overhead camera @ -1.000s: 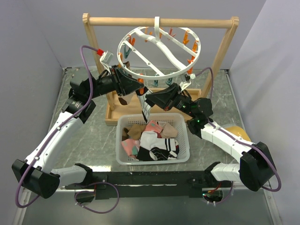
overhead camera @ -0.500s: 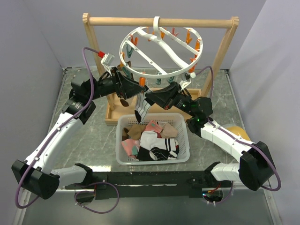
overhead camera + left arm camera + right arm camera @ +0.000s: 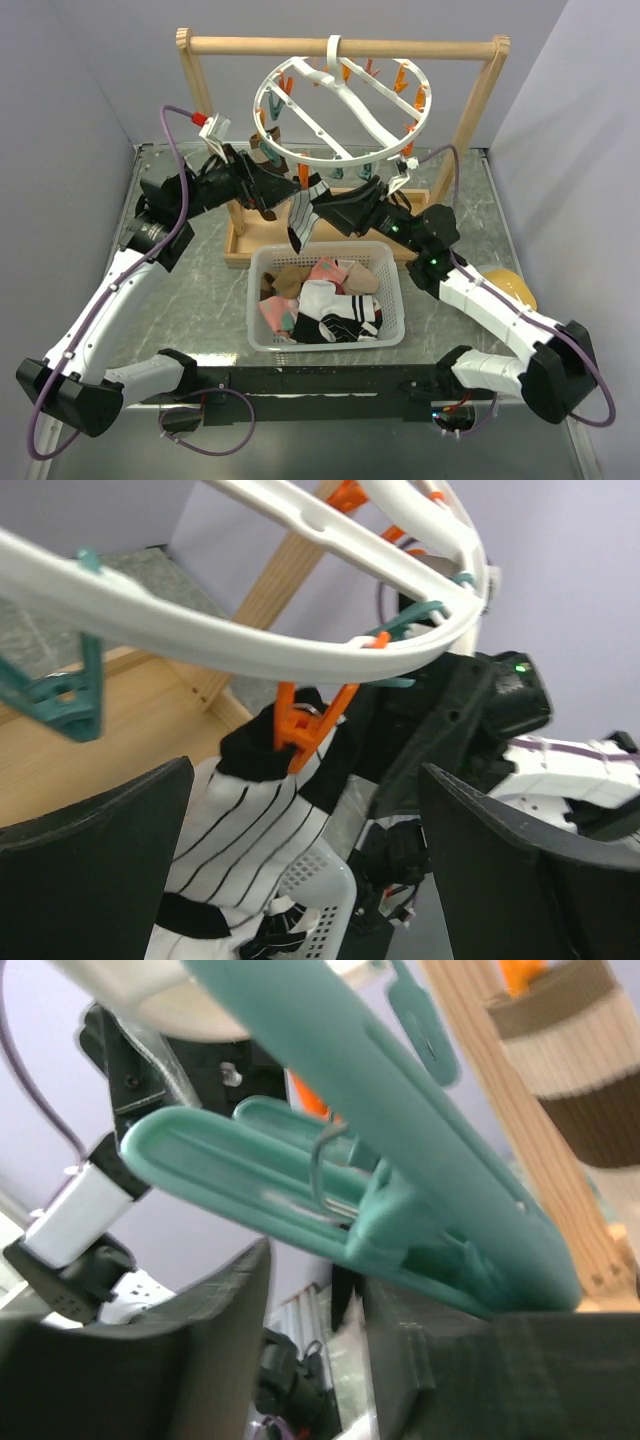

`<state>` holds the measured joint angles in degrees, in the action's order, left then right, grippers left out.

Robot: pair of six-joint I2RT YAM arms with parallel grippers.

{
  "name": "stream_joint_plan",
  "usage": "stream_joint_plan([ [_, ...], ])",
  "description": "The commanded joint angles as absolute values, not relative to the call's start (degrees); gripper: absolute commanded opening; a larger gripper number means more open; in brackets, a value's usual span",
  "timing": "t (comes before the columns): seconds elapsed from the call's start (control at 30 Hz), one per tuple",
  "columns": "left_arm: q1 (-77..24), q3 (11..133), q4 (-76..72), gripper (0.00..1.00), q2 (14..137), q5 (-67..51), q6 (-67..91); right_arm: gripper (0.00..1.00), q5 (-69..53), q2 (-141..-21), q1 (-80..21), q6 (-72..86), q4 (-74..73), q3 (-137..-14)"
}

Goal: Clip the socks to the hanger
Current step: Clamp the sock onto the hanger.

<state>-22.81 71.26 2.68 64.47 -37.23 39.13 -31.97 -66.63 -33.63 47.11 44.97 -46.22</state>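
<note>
The hanger (image 3: 345, 110), a white ring with orange and teal pegs, hangs from the wooden rail. A black-and-white striped sock (image 3: 302, 216) dangles from an orange peg (image 3: 305, 730) that bites its black cuff. My left gripper (image 3: 283, 186) is open just left of that peg, and its fingers (image 3: 90, 860) flank the sock (image 3: 240, 825) without touching. My right gripper (image 3: 318, 205) is open right beside the sock, under a teal peg (image 3: 400, 1195), and only a sliver of sock edge (image 3: 345, 1310) shows between its fingers (image 3: 160, 1360). More socks (image 3: 325, 300) fill the basket.
The white basket (image 3: 254, 310) sits in front of the wooden frame (image 3: 340, 45) and its tray base (image 3: 238, 248). A brown-striped sock (image 3: 575, 1070) hangs by the wooden post (image 3: 500, 1100). A yellow object (image 3: 510, 284) lies behind my right arm.
Both grippers have opened. The striped sock now hangs from the orange peg alone, and my left arm has drawn back a little to the left.
</note>
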Motion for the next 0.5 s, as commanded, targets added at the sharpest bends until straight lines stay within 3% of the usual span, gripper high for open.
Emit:
stream_joint_plan([
  [0.0, -22.32, 74.18, 8.25, 0.99, 62.58, -29.02, 35.60, 0.60, -26.38, -59.00, -35.24, 36.94, 31.58, -49.31],
  [0.07, -22.15, 74.88, 8.79, 0.99, 62.75, -27.43, 34.37, 0.67, -22.60, -56.96, -36.99, 33.94, 24.11, -50.35],
  [0.17, -22.15, 77.15, 11.33, 0.99, 63.89, -21.99, 32.79, 0.70, -16.81, -53.62, -40.41, 28.32, 14.91, -52.20],
  [0.37, -21.27, 80.33, 13.19, 0.99, 66.18, -14.77, 31.55, 0.60, 4.00, -53.09, -52.89, 13.99, -3.83, -59.32],
  [0.47, -20.92, 81.38, 12.57, 0.99, 67.41, -13.71, 31.20, 0.59, 10.34, -51.86, -54.93, 11.96, -5.36, -58.98],
])
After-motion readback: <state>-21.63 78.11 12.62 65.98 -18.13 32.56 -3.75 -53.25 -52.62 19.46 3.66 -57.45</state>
